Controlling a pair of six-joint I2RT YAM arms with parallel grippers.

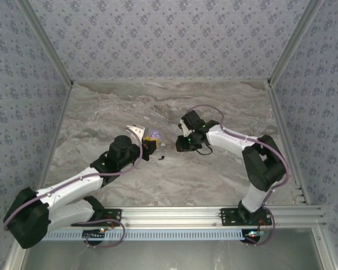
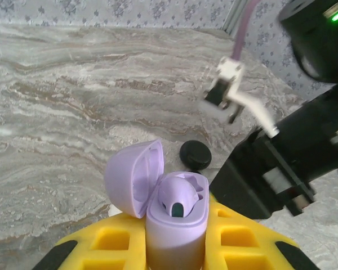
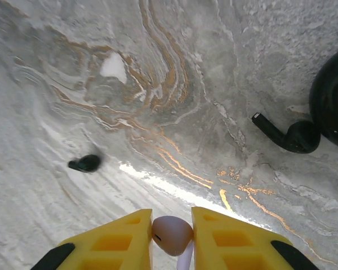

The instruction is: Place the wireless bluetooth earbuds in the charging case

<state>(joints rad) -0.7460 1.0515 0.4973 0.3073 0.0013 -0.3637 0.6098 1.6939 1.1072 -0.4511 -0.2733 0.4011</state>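
Observation:
My left gripper (image 2: 174, 228) (image 1: 150, 145) is shut on the lavender charging case (image 2: 174, 236) (image 1: 153, 135), held upright with its lid (image 2: 132, 177) swung open. One lavender earbud (image 2: 179, 197) sits in the case. My right gripper (image 3: 172, 225) (image 1: 181, 144) is shut on the other lavender earbud (image 3: 172, 235), just right of the case and above the table. A black earbud (image 3: 85, 163) (image 1: 161, 158) lies on the table between the grippers. A second black earbud (image 3: 284, 134) lies beside the round black case (image 3: 333, 101) (image 2: 195, 154).
The marble tabletop (image 1: 158, 107) is walled by patterned panels on three sides. The right arm's black wrist (image 2: 304, 146) stands close to the right of the held case. Open room lies at the far left and back of the table.

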